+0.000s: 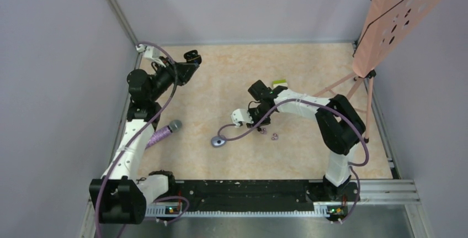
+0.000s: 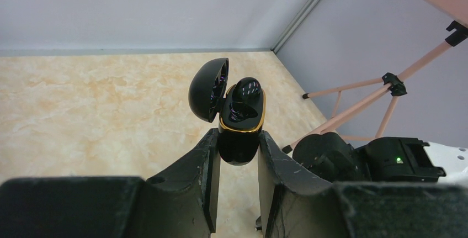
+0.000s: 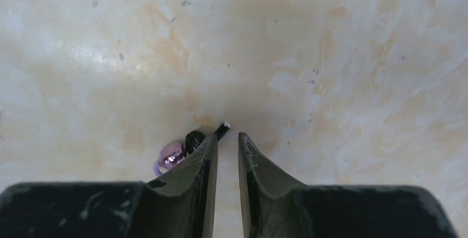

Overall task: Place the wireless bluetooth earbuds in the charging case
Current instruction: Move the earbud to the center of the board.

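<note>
— What is the left gripper (image 2: pixel 237 134) doing?

— It is clamping the black charging case (image 2: pixel 241 117) by its lower body and holding it upright above the marbled table (image 2: pixel 83 100). The lid (image 2: pixel 208 90) is hanging open to one side.

— And the right gripper (image 3: pixel 227 137)?

— It is pointing down at the table. Its fingers (image 3: pixel 259 160) are standing a narrow slit apart, gripping nothing. One earbud (image 3: pixel 182 149), black with a purple tip, is lying on the table right against the outside of one finger.
</note>
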Available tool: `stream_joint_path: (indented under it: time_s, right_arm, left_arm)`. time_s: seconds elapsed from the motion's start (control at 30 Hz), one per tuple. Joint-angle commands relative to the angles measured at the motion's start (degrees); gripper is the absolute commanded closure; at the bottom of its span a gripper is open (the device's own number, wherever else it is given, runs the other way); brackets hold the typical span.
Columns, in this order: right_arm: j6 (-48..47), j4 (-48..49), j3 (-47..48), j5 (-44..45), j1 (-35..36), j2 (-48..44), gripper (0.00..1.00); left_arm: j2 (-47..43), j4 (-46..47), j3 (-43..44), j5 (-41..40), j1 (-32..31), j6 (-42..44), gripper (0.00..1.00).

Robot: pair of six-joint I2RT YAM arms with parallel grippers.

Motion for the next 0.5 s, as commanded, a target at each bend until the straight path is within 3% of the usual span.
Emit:
stream_joint_path:
  time_s: [0.0,0.07,0.23,0.33,0.47]
  right_arm:
    - [-19.4,-2.0,-0.4,-5.7,-1.6,-5.0,0.77]
    - [-14.4,-1.7,1.2,-7.8,-2.0,-5.8,0.69]
    - [11.6,1.3,4.6,-9.8,-3.0,-8.3,0.56]
    - [29.4,5.7,2.2,-2.8,-3.1,-10.0,0.55]
    - [41.0,5.9,-0.9,-3.7,-3.9,-11.4,0.67]
  left_arm:
    - [1.0,3.8,0.9,2.5,0.3,-1.3,1.0]
    - [1.6,3.7,1.3,3.3,0.3,-1.5,1.0]
    - [2.3,3.2,2.4,3.9,0.3,-1.4,1.0]
    - [2.7,2.8,3.0,3.8,0.2,-1.3,1.0]
    - [3.3,2.6,3.5,3.6,0.3,-1.5,1.0]
